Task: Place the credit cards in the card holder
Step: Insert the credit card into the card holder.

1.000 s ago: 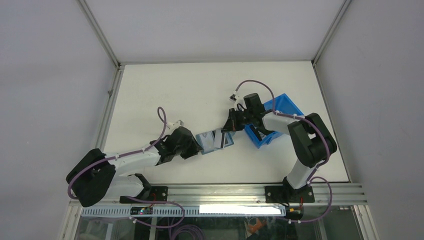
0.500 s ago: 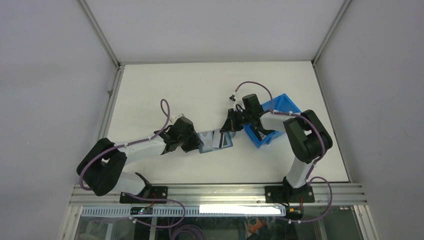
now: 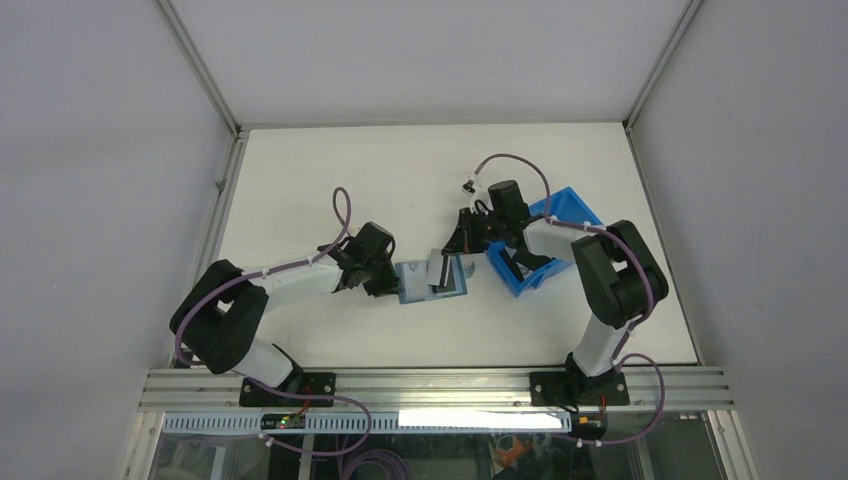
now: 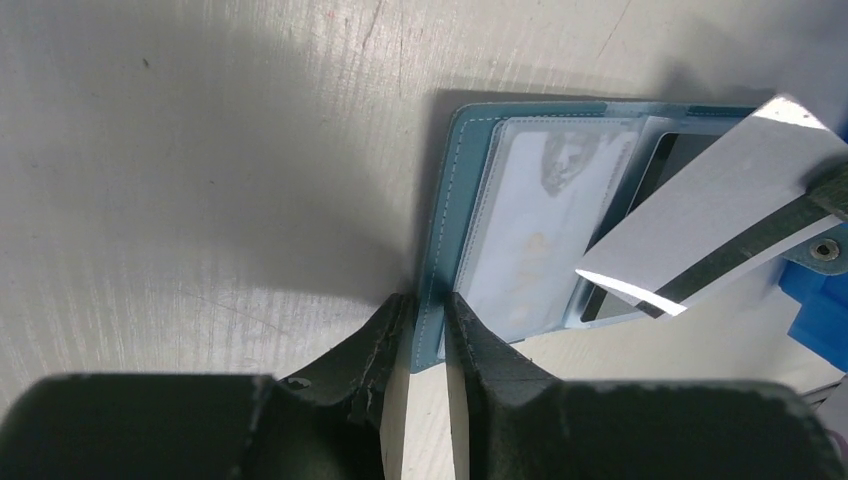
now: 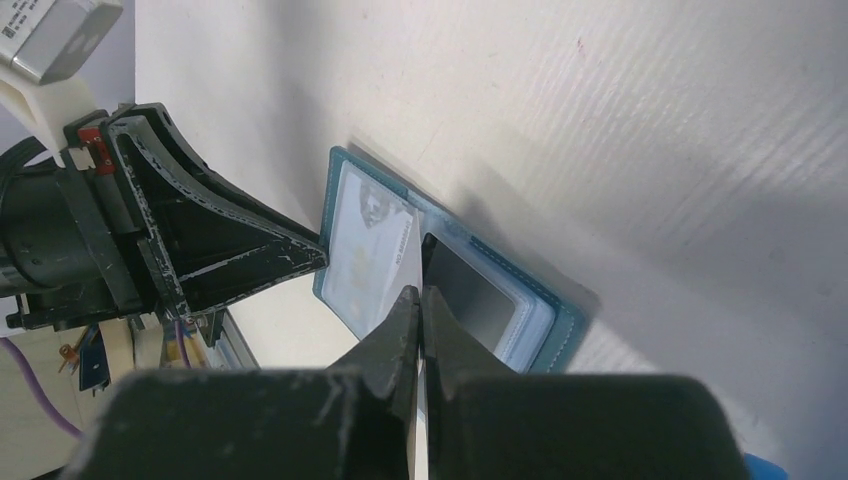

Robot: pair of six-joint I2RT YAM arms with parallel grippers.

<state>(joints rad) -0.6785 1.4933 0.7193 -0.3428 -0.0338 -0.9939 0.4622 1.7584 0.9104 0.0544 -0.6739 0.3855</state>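
On the white table a blue bin sits right of centre. Just left of it the teal card holder lies open, its left edge pinched between the left gripper fingers. The right gripper clamps a pale card, tilted over the holder's right pocket. A second card fills the left pocket.

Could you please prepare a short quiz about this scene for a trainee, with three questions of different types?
1. True or false: the holder is folded shut.
2. What does the right gripper hold? A) a white card B) the holder C) nothing
3. Fill in: the left gripper pinches the holder by its ____.

Key: 1 false; 2 A; 3 edge.
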